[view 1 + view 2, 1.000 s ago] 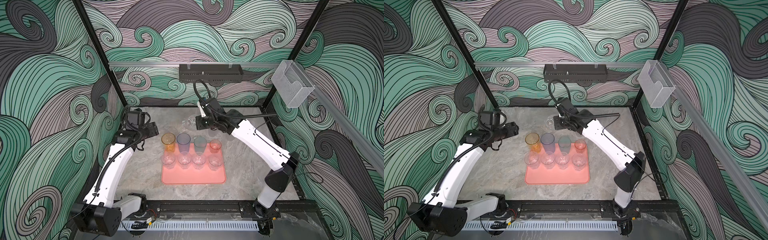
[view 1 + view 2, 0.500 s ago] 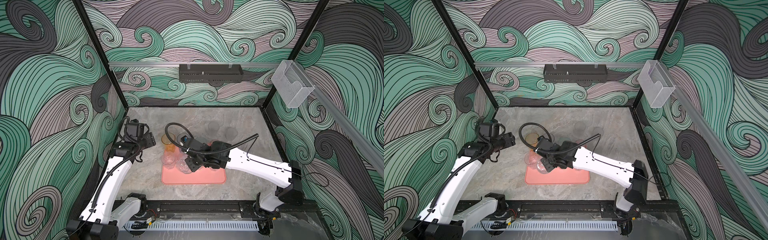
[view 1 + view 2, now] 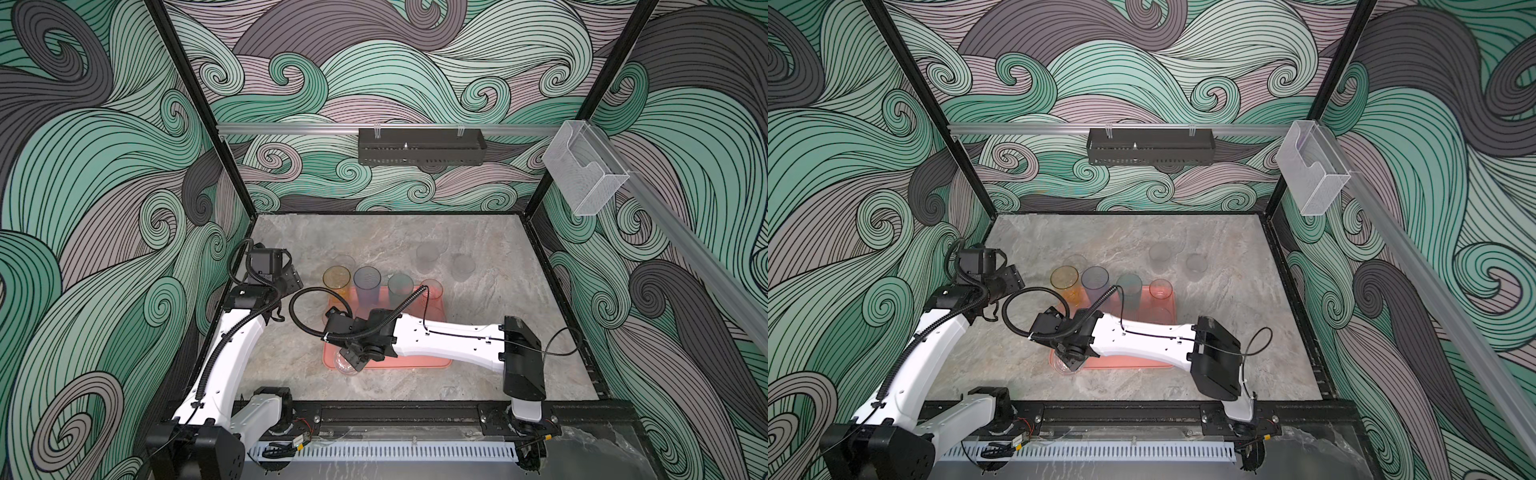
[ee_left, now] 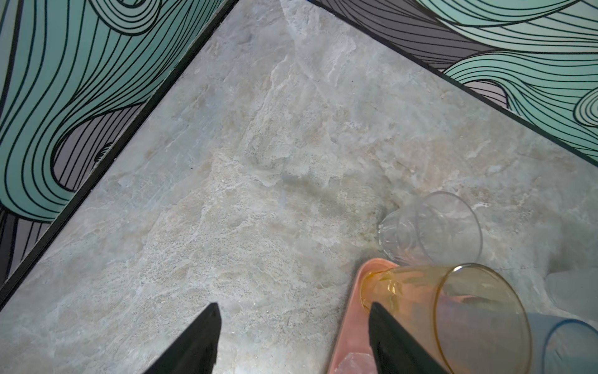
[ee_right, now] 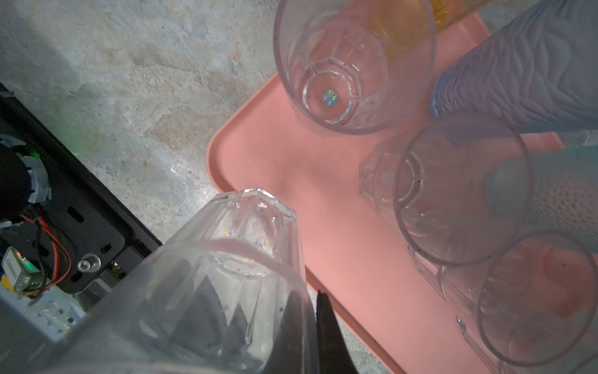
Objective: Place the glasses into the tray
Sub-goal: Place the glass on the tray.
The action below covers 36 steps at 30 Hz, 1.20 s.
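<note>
The left pincer (image 3: 295, 281) hangs over the grey marbled stone counter (image 3: 490, 316). Its black fingers (image 4: 200, 336) are spread wide with nothing between them. It is just left of the far left corner of the flat salmon-pink rectangular tray (image 3: 415, 364).

Just beyond that corner a lone short clear tumbler (image 4: 430, 226) stands upright on the counter, off the tray.

Along the tray's far edge four glasses stand upright in a row: the tall amber tumbler (image 3: 337, 283), the tall blue-violet tumbler (image 3: 367, 286), the tall teal tumbler (image 3: 400, 291) and the short reddish tumbler (image 3: 431, 291).

In front of them the right wrist view shows four short clear faceted tumblers (image 5: 352, 64) standing in the tray. In both top views the white right arm (image 3: 440, 338) lies across them.

At the tray's near left corner, the right pincer (image 3: 357, 362) is pinching the wall of a held clear faceted tumbler (image 3: 343, 366). One black finger (image 5: 326, 333) is outside the wall and the other inside. Its base sits over the corner rim, but I cannot tell whether it touches the tray.

Right of the row and farther back, two more clear tumblers (image 3: 428, 257) stand on the counter near each other, off the tray.
</note>
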Motion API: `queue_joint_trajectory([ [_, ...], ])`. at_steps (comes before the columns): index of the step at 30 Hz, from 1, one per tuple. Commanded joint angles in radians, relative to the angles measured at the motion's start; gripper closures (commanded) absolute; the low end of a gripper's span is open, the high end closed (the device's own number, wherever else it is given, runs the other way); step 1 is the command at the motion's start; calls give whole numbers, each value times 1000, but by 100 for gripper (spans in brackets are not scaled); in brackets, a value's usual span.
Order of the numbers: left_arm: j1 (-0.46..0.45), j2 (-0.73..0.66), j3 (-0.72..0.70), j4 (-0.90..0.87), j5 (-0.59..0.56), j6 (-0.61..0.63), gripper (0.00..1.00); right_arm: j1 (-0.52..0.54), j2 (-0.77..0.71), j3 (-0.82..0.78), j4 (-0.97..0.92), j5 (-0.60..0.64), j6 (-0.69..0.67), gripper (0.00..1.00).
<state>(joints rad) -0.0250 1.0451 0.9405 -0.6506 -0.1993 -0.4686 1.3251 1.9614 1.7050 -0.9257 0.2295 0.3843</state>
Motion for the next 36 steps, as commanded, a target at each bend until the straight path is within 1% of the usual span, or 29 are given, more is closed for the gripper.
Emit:
queue_joint_trajectory([
  [1, 9, -18, 3, 39, -23, -14, 25, -3, 30, 47, 3, 30, -32, 100],
  [7, 14, -19, 4, 38, -67, 10, 25, -21, 76, 87, -1, 18, -53, 100],
  [16, 16, -9, 4, 45, -61, 10, 25, -41, 130, 130, -8, -10, -74, 100],
  [27, 16, 0, -14, 61, -56, 15, 25, -52, 194, 177, -19, -4, -79, 100],
  [32, 15, 2, -14, 63, -52, 20, 25, -52, 216, 200, -24, -5, -76, 94],
  [34, 16, 3, -14, 63, -49, 20, 25, -52, 220, 202, -26, -12, -72, 88],
  [36, 16, 3, -15, 65, -49, 22, 25, -52, 221, 203, -25, -17, -67, 80],
])
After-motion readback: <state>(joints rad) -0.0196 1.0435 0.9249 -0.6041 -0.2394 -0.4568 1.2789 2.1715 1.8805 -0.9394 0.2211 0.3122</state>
